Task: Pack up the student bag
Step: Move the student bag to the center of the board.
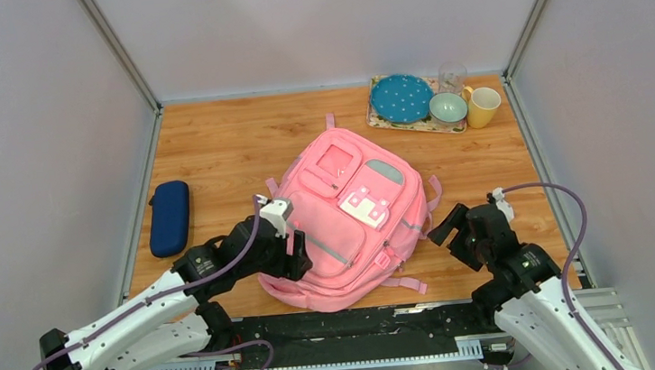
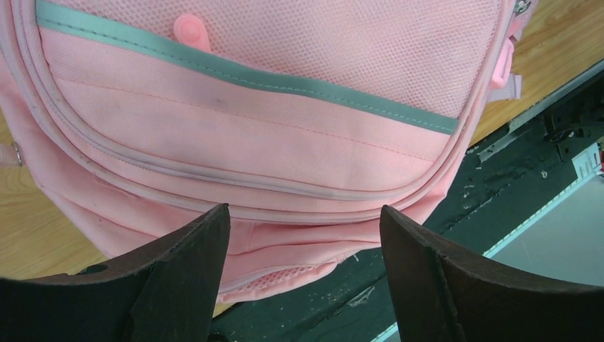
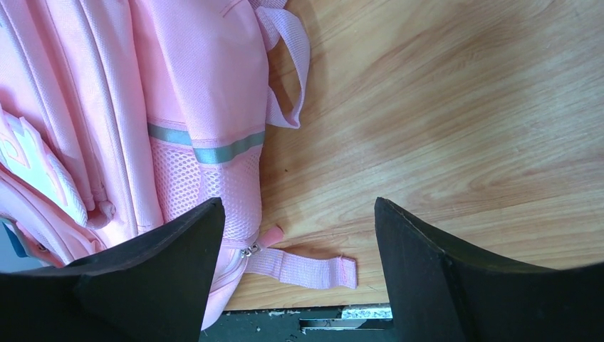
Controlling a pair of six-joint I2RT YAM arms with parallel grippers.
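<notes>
The pink student bag [image 1: 346, 224] lies flat in the middle of the table, front pockets up, zips shut. My left gripper [image 1: 296, 251] is open and empty, hovering over the bag's near left corner; the left wrist view shows the bag [image 2: 271, 142] with its grey strip [image 2: 242, 71] between the spread fingers [image 2: 192, 271]. My right gripper [image 1: 448, 228] is open and empty just right of the bag's near right side. In the right wrist view, the bag's side [image 3: 142, 128], a zip pull [image 3: 251, 249] and a loose strap end [image 3: 306, 269] lie between the fingers [image 3: 420, 271].
A navy blue zip case [image 1: 169, 217] lies at the table's left edge. At the back right a tray [image 1: 379, 118] holds a teal plate [image 1: 401, 98], a green bowl [image 1: 448, 107] and a clear glass [image 1: 452, 76], with a yellow mug [image 1: 483, 106] just right of it. The black rail [image 1: 364, 322] runs along the near edge.
</notes>
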